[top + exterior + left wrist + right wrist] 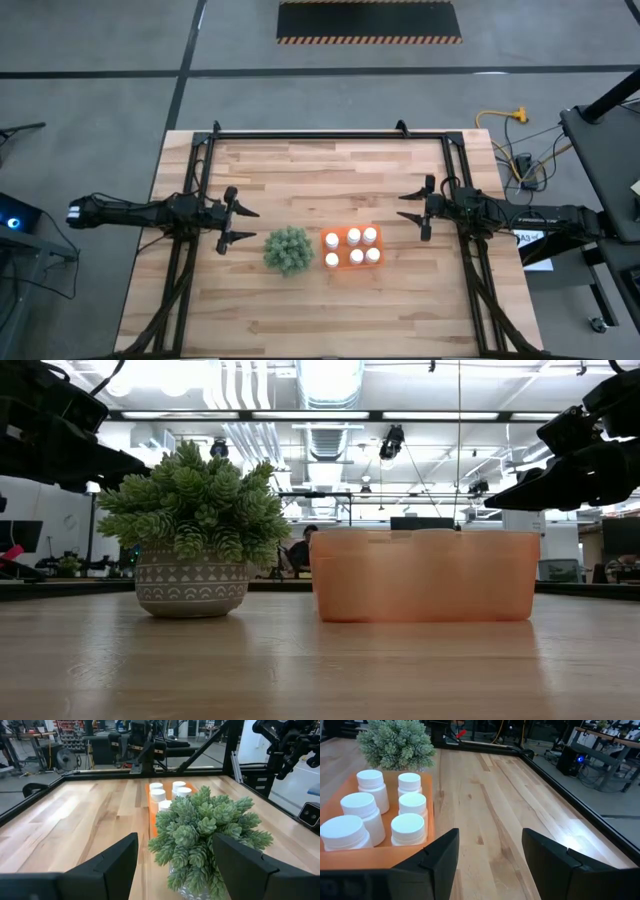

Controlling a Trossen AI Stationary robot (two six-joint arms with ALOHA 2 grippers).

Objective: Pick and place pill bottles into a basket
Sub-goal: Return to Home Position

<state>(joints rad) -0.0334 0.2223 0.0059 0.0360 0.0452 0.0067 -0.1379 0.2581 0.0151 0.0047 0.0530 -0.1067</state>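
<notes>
Two dark arms reach in from opposite sides of the pale wooden plank surface [300,170] in the high view. The left claw [250,224] hangs just left of the round spiky green plant [288,250], its fingers spread wide and holding nothing. The right claw [404,206] hangs to the right of the bright orange rectangular plastic basket [342,247], also spread wide and empty. The basket sits just beside the plant. The small white cylindrical pill bottles [356,256] with round white caps stand upright inside it in two rows.

From the low view the basket's translucent orange wall hides the bottles entirely. This view adds that the plant grows from a grey patterned pot [190,585], that a narrow gap separates pot and basket, and that both claws are raised well above the surface. A person [298,550] sits far back in the room.

The left wrist view looks between its own parted fingers at the plant, which covers most of the basket. Only several white caps and a strip of orange show.

The right wrist view gives a clear count: six bottles, three by two, all capped and packed closely. Only bare wood lies between its parted fingers.
</notes>
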